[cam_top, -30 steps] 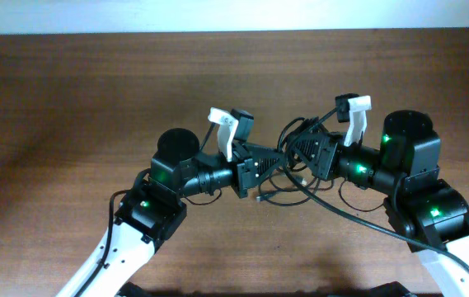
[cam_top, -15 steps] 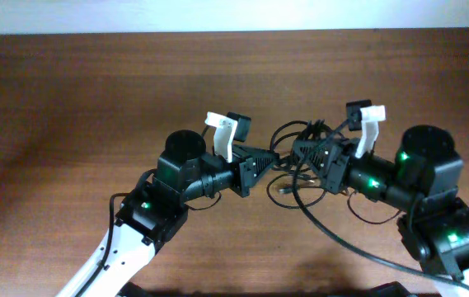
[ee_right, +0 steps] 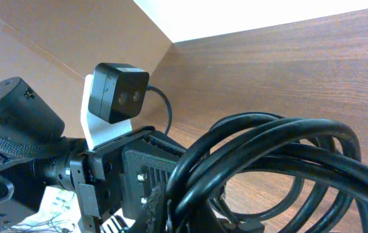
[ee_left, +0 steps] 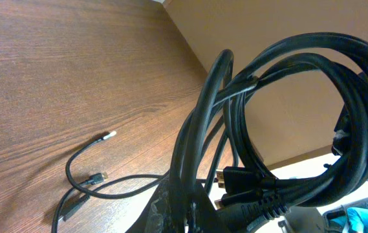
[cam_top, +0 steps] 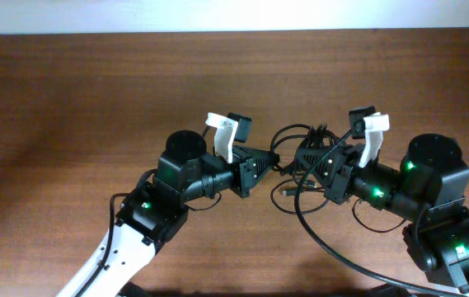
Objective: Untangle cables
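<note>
Several thin black looped cables (cam_top: 290, 191) in one bundle at the middle of the brown wooden table (cam_top: 94, 91), left gripper (cam_top: 272, 157) pinching one side, right gripper (cam_top: 302, 157) clamped on the other, both arms stretched inward, fingertips nearly meeting.

Prob. robotics lab: wood-grain table (cam_top: 61, 99) w/ left arm (cam_top: 147, 210) & right arm (cam_top: 436, 206), wrist cams (cam_top: 240, 125).

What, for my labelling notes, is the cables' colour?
The cables are black; the left wrist view shows them best.
</note>
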Action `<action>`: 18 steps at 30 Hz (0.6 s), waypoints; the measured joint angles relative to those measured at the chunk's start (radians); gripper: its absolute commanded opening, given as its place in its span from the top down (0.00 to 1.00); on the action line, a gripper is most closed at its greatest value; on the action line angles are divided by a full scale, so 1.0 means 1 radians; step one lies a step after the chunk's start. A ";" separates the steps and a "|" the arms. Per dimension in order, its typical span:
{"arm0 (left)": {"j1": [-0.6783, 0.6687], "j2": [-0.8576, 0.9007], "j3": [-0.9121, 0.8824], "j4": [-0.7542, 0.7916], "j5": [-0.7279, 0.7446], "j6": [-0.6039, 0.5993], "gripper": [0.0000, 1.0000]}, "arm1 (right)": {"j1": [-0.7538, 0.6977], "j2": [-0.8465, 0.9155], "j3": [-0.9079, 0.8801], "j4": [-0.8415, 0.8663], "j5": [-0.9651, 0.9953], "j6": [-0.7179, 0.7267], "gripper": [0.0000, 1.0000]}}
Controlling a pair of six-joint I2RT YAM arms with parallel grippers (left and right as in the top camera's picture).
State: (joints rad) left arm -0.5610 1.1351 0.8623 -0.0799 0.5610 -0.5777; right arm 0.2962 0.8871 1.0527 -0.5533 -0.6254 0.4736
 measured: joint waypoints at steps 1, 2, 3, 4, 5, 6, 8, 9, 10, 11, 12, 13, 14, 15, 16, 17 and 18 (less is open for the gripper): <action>0.000 0.000 0.000 0.000 0.000 0.000 0.90 | 0.000 0.000 0.000 0.000 0.000 -0.003 0.96; 0.000 0.000 0.000 0.000 0.000 0.000 0.78 | 0.000 0.000 0.000 -0.001 0.000 -0.004 0.96; 0.000 0.000 0.000 0.000 0.000 0.000 0.56 | 0.000 0.000 0.000 -0.001 0.000 -0.006 0.96; 0.000 0.000 0.000 0.000 -0.001 -0.002 0.27 | 0.000 0.000 0.000 -0.002 0.000 -0.006 0.96; 0.000 0.000 0.000 -0.004 -0.002 -0.007 0.01 | 0.000 0.000 0.000 -0.002 -0.001 -0.007 0.96; 0.000 0.000 0.000 -0.014 -0.011 -0.007 0.01 | 0.000 -0.001 0.000 0.000 0.000 -0.009 0.96; 0.000 0.000 0.000 -0.023 -0.021 -0.007 0.01 | 0.000 -0.002 0.000 0.000 0.000 -0.010 0.96; 0.000 0.000 0.000 -0.023 -0.026 -0.010 0.01 | 0.000 -0.003 0.000 -0.002 0.000 -0.011 0.96; 0.000 0.000 0.000 -0.027 -0.031 -0.010 0.01 | 0.000 -0.005 0.000 -0.003 0.000 -0.012 0.96; 0.000 0.000 0.000 -0.029 -0.031 -0.010 0.01 | 0.000 -0.005 0.000 -0.005 0.001 -0.012 0.96; 0.000 0.000 0.000 -0.032 -0.031 -0.010 0.01 | 0.000 -0.006 0.000 -0.007 0.002 -0.013 0.96; 0.000 0.000 0.000 -0.036 -0.031 -0.010 0.01 | 0.000 -0.006 0.000 -0.012 0.006 -0.014 0.96; 0.000 0.000 0.000 -0.039 -0.031 -0.010 0.01 | 0.000 -0.006 0.000 -0.019 0.014 -0.015 0.96; 0.000 0.000 0.000 -0.040 -0.031 -0.010 0.01 | 0.000 -0.006 0.000 -0.027 0.024 -0.019 0.96; 0.000 0.000 0.000 -0.041 -0.031 -0.010 0.01 | 0.000 -0.006 0.000 -0.042 0.037 -0.021 0.96; 0.000 0.000 0.000 -0.041 -0.030 -0.010 0.01 | 0.000 -0.006 0.000 -0.058 0.053 -0.025 0.96; 0.000 0.000 0.000 -0.042 -0.027 -0.011 0.01 | 0.000 -0.006 0.000 -0.071 0.071 -0.026 0.96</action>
State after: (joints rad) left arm -0.5610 1.1355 0.8623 -0.1215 0.5339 -0.5884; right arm 0.2962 0.8806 1.0527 -0.6247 -0.5541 0.4477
